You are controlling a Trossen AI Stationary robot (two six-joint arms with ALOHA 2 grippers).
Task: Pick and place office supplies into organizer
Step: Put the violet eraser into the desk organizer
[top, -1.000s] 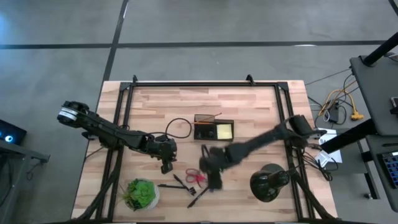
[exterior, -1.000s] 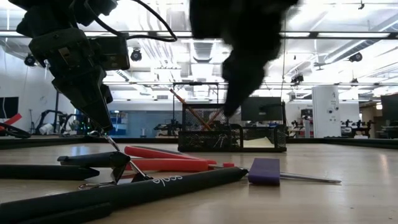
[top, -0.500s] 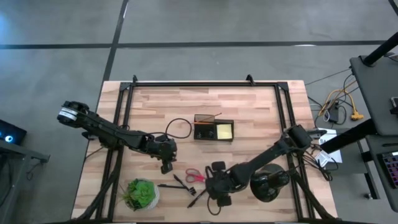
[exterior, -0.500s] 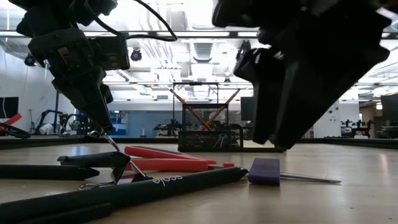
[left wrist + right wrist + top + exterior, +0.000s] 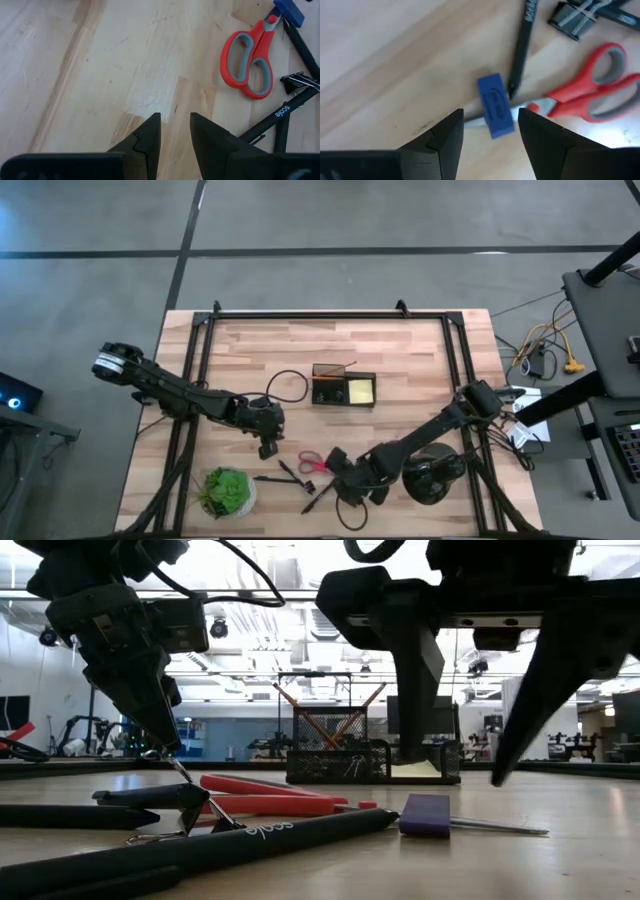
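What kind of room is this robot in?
Probably a robotics lab or workshop. Two robot arms work at a wooden table on a bare grey floor, loose cables lie beside it, and the low view shows a big hall with ceiling lights and equipment behind the organizer.

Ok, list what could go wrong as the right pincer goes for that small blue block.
1. The right pincer stands open over the blue block, which touches the scissors' blades and a black pen; closing may catch or drag them.
2. The block looks small and lies flat, so it might slip out.
3. The binder clip lies close and could be knocked.
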